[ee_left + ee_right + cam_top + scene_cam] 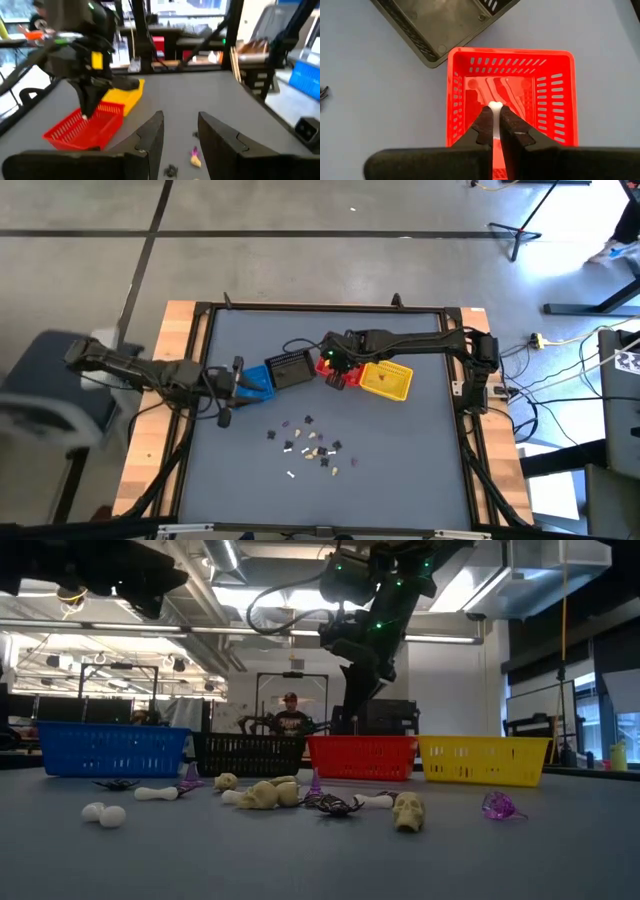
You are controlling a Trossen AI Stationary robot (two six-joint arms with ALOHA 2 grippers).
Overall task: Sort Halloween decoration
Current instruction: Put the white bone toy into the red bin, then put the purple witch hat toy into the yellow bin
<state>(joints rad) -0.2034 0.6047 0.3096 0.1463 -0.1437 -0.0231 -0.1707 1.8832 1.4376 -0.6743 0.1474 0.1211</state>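
Trinkets [310,446] are lying scattered on the table [420,460], near its front middle, well apart from the four baskets lined up behind them. Right gripper [496,131] is hanging straight over the red basket [510,95], clenched on one white piece [495,112] — looks like a small bone, long axis running along the fingers, pointing down into the basket. So the drop target is directly below the claw; judging from that, the next move is just a release. Red basket is looking empty inside, and so is the black basket [445,25] just beside it. Yellow basket [386,381] is sitting on the red one's other side, blue basket [258,383] at the far end of the row; can't tell their contents. Left gripper [180,145] is moving high up near the blue basket, fingers apart, gripping nothing.
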